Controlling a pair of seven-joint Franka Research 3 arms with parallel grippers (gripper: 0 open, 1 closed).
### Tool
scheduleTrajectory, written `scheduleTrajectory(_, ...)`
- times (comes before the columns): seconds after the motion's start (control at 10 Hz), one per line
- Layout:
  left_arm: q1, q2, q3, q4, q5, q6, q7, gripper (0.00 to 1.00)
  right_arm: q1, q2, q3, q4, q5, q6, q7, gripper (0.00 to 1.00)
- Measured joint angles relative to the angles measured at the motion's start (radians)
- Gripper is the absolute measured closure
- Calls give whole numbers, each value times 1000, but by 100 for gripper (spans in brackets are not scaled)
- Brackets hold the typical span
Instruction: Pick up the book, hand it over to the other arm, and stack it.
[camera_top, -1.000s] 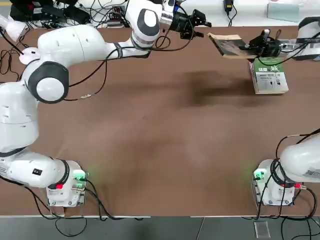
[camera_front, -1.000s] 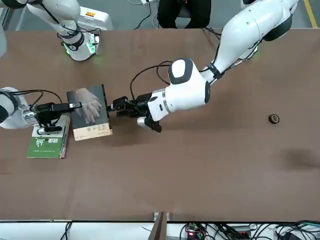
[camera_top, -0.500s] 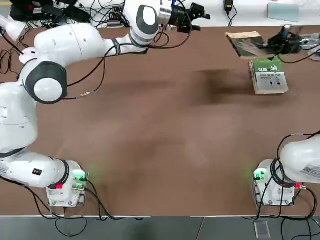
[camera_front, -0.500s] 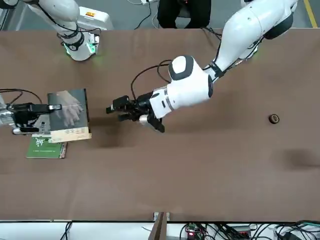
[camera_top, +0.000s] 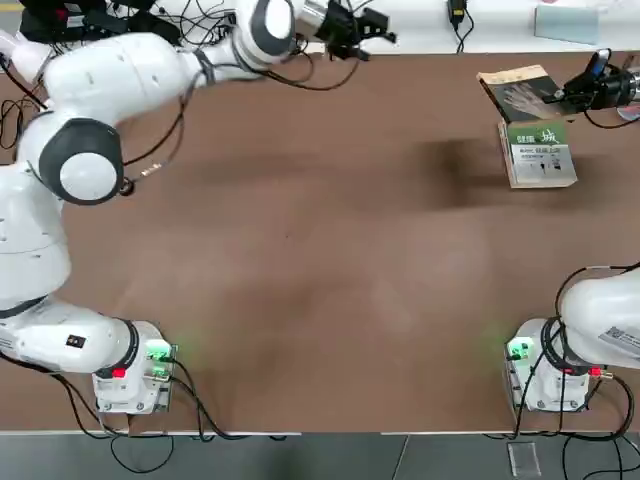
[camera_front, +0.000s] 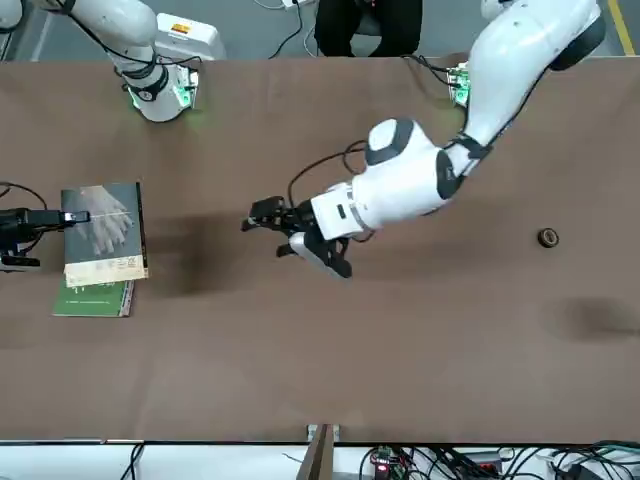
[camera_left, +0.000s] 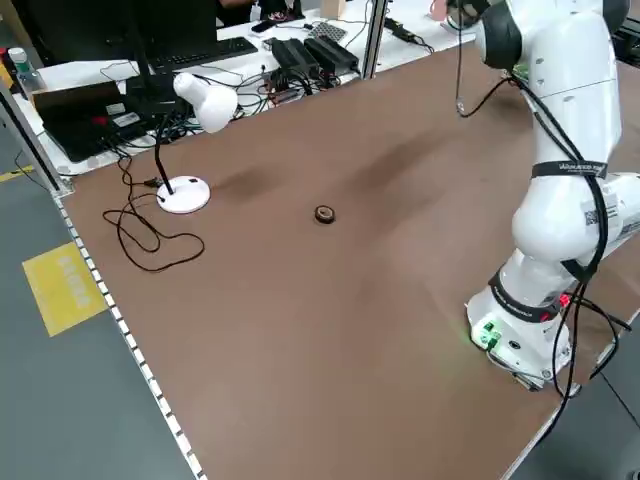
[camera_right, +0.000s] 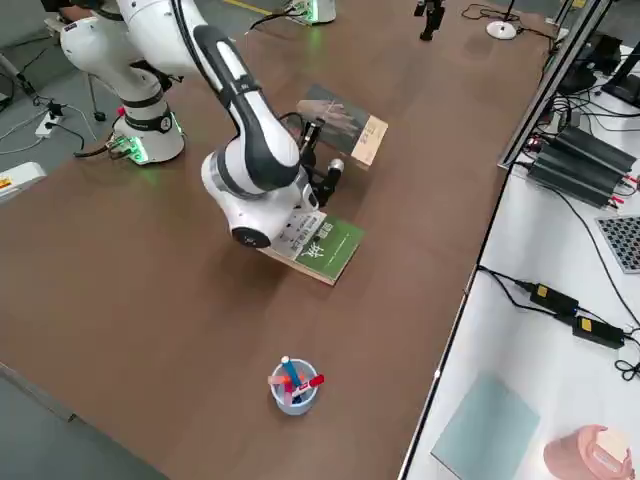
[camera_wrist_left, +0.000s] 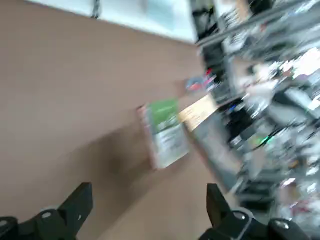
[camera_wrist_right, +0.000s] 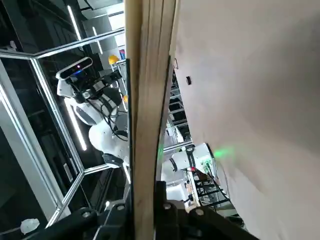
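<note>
The book (camera_top: 518, 92), a thin paperback with a pale hand on its dark cover and a tan strip, hangs in the air at the table's far right. My right gripper (camera_top: 572, 94) is shut on its edge (camera_front: 100, 228). It hovers over the far end of a thicker green-and-white book (camera_top: 540, 152) that lies flat on the table (camera_front: 95, 298). The right wrist view shows the book (camera_wrist_right: 147, 100) edge-on between the fingers. My left gripper (camera_top: 355, 22) is well away to the left at the far edge, open and empty (camera_front: 262, 215), its fingers (camera_wrist_left: 75, 205) spread wide.
A cup of pens (camera_right: 292, 385) stands near the green-and-white book (camera_right: 320, 245). A small dark ring (camera_front: 547, 237) lies on the table's left half. A white desk lamp (camera_left: 195, 100) and cables sit by the far left edge.
My right gripper has carried the book to the robot's right, over the green-and-white book. My left gripper has drawn back to the left and opened wider.
</note>
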Motion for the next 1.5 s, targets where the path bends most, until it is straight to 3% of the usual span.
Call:
scheduleTrajectory(0.4,17,-135,198,-5,86,-364,4,0,-44,85,0,95,-50,-55,-14,84)
scheduleTrajectory(0.7,23,-213,292,-12,287,-556,5,0,-89,134,1,194,-124,-80,-23,84)
scheduleTrajectory(1.0,28,-261,359,-44,430,-664,5,0,-127,187,1,282,-159,-96,-43,84)
scheduleTrajectory(1.5,40,-329,473,-151,518,-691,8,0,-141,259,2,407,-223,-99,-64,84)
